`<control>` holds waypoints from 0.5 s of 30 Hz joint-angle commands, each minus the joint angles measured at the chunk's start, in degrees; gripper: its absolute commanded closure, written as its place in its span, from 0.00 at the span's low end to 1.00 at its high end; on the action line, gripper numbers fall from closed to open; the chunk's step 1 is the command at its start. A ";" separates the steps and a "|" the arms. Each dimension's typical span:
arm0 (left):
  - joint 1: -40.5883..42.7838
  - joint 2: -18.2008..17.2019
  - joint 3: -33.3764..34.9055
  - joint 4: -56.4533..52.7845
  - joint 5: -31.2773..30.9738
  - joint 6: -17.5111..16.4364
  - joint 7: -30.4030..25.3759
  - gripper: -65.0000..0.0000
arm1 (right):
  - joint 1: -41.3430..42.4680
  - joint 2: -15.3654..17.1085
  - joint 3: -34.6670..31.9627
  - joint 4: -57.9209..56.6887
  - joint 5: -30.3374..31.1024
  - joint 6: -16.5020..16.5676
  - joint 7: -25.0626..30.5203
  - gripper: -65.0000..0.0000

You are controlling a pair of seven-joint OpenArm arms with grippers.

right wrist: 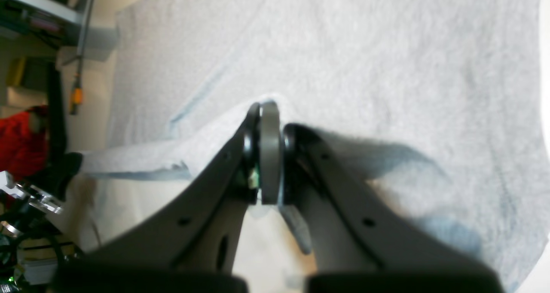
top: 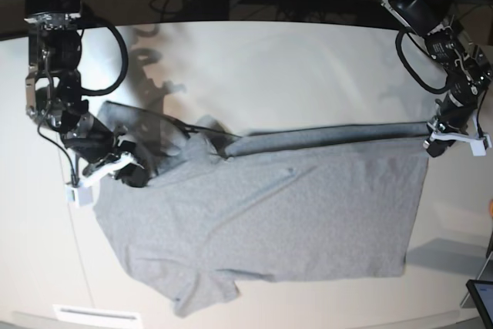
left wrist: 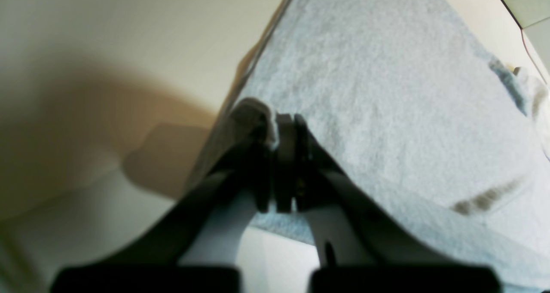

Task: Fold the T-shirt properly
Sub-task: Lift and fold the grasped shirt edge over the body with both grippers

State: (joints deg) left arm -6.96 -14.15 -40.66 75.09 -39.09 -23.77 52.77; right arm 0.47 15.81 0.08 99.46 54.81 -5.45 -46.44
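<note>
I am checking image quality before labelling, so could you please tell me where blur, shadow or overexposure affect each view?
Left wrist view: the left end effector is close and out of focus, casting a brown shadow on the cream table. Right wrist view: the right end effector is blurred, and the heather-grey cotton T-shirt washes out near the right edge. Base view: sharp, evenly lit, with soft arm shadows.

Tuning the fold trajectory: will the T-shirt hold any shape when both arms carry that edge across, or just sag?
Likely sags: the T-shirt drapes between the left gripper and right gripper, with wrinkles. Probably light. Its free sleeve may trail.
</note>
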 commanded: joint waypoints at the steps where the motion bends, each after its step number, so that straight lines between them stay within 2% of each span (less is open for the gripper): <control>1: -0.73 -1.01 -0.08 1.00 -0.69 -0.01 -1.21 1.00 | 1.24 0.32 0.23 0.80 -0.96 1.28 1.20 1.00; 4: -0.82 -0.92 -0.08 1.00 -0.69 -0.01 -1.21 1.00 | 1.33 0.23 0.23 0.72 -2.28 3.12 1.20 1.00; 15: -1.96 -2.24 -0.08 -3.40 -0.60 -0.10 -1.39 1.00 | 1.42 0.49 0.32 -2.71 -2.54 3.56 1.56 1.00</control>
State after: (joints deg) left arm -7.92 -15.29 -40.60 70.63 -38.81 -23.79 52.77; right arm 0.78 15.66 0.10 95.83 51.70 -2.42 -46.35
